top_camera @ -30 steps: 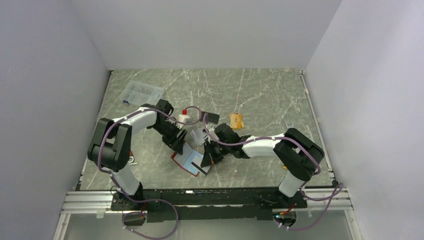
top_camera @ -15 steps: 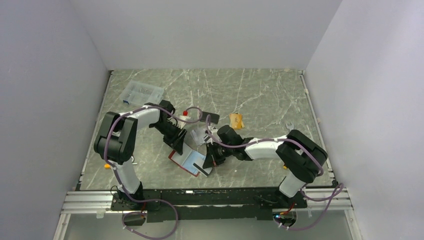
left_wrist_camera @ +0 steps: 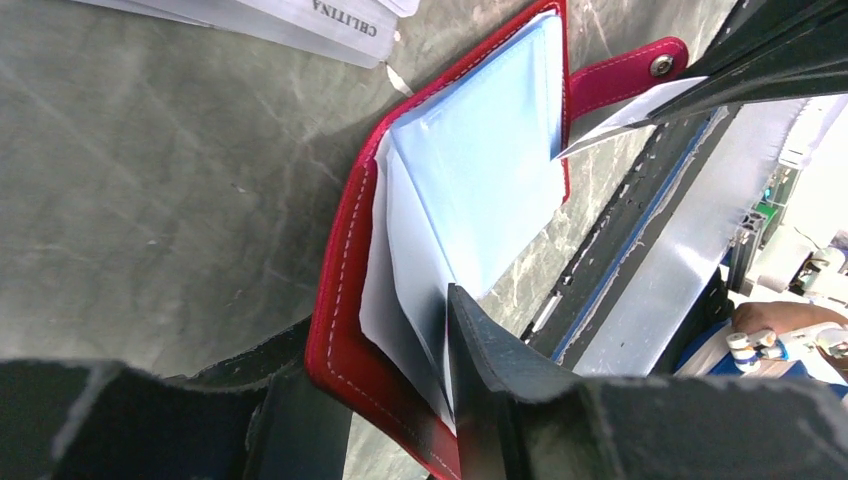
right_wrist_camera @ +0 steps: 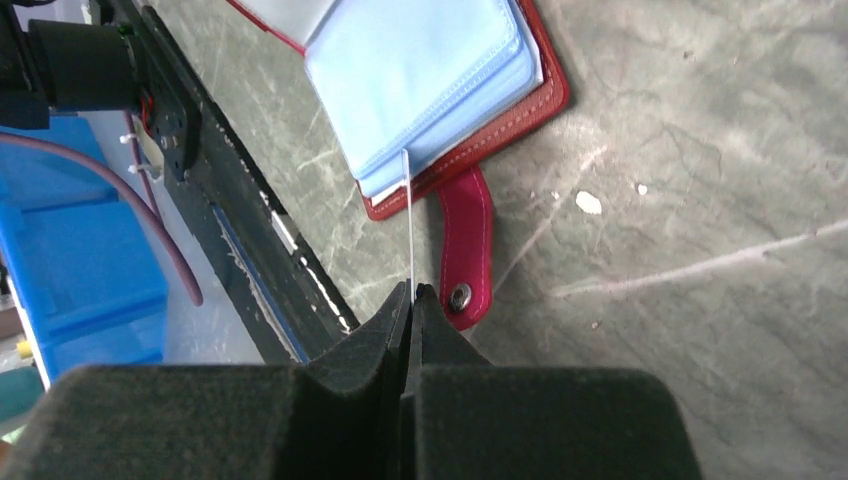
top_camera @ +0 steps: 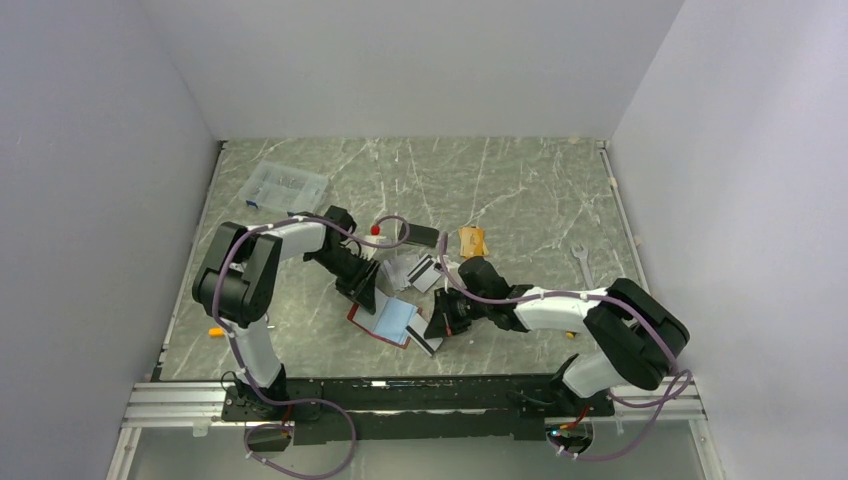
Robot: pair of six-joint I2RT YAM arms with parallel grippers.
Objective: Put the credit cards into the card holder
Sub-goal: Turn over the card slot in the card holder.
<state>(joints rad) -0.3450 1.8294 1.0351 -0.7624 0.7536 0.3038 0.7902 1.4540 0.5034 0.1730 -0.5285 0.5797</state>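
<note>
The grey-green marbled desk point(top_camera: 520, 190) is walled by pale panels on three sides. On it, the right hand point(right_wrist_camera: 412, 295) has its fingers pressed together, pinching one white credit card point(right_wrist_camera: 408, 220) by its near end. The card shows edge-on, and its far end meets the open edge of the pale blue sleeves of the card holder point(right_wrist_camera: 430, 80), just above the snap strap point(right_wrist_camera: 466, 240). Whether it has entered a sleeve cannot be told. The left hand point(left_wrist_camera: 370, 320) is part-spread and straddles the holder's opposite edge, one finger on the sleeves and the other outside the red cover; a firm clamp cannot be confirmed. The card holder lies open between the two hands, toward the front of the desk. Loose credit cards point(top_camera: 421, 270), grey-white with a dark stripe, lie just beyond it. A black card point(top_camera: 422, 236) lies farther beyond, and a clear compartment box point(top_camera: 285, 187) well beyond on the left arm's side. Assessment: the cards look light, stiff and slick, liable to swivel in a pinch, so take them at a short end with most of the length free. The sleeves look soft and limp, and the holder light enough to skid; pin it at the cover edge, away from the sleeve mouth.
</note>
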